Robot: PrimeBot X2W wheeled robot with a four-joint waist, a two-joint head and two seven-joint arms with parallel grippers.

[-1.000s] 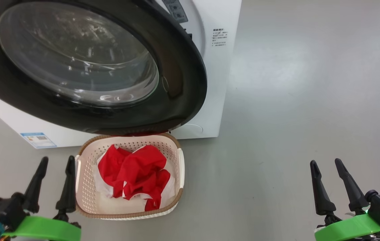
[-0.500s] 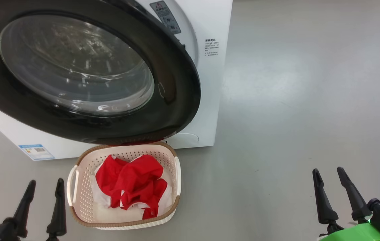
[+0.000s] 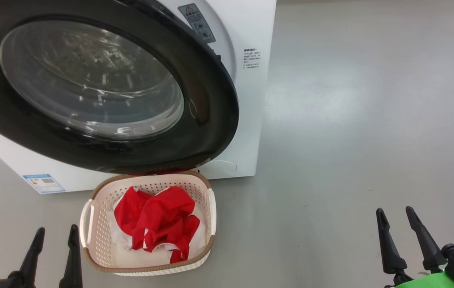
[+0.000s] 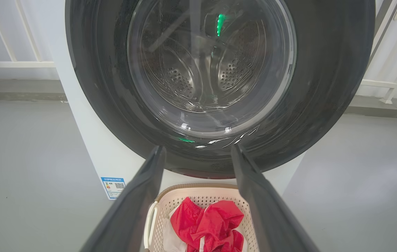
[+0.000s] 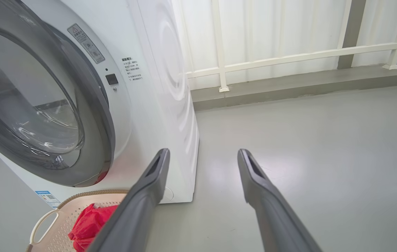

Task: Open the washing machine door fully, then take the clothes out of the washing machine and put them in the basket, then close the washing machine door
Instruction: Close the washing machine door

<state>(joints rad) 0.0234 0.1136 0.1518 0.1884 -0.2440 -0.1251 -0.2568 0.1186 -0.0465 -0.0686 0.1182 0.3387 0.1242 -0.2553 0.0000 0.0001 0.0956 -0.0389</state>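
The unloading looks done to me: the clothes (image 3: 157,218), a crumpled red heap with white trim, lie in the basket (image 3: 101,236), which stands on the floor (image 3: 351,140) right under the lower edge of the washing machine door (image 3: 211,104). Through the glass in my left wrist view I make out the bare perforated drum (image 4: 181,75) and no fabric in it, so I judge that only the closing step is in hand. The door stands open, its rim clear of the front of the washing machine (image 3: 251,120), and in my right wrist view a dark latch slot shows on the white face beside the rim. A red sliver at the bottom of the rim may be a reflection or cloth; I can't say which. My left tool (image 3: 57,230) hangs low just left of the basket, fingers spread and holding nothing; my right tool (image 3: 394,210) is well off to the right over bare floor, likewise spread and empty. The next move calls for a flat push on the black rim near its free edge, away from the bulging glass, without knocking the basket. The floor is smooth pale grey and faintly glossy; a white railing (image 5: 271,57) runs along the wall behind the machine, and a small blue label (image 3: 43,183) sits at its lower corner.
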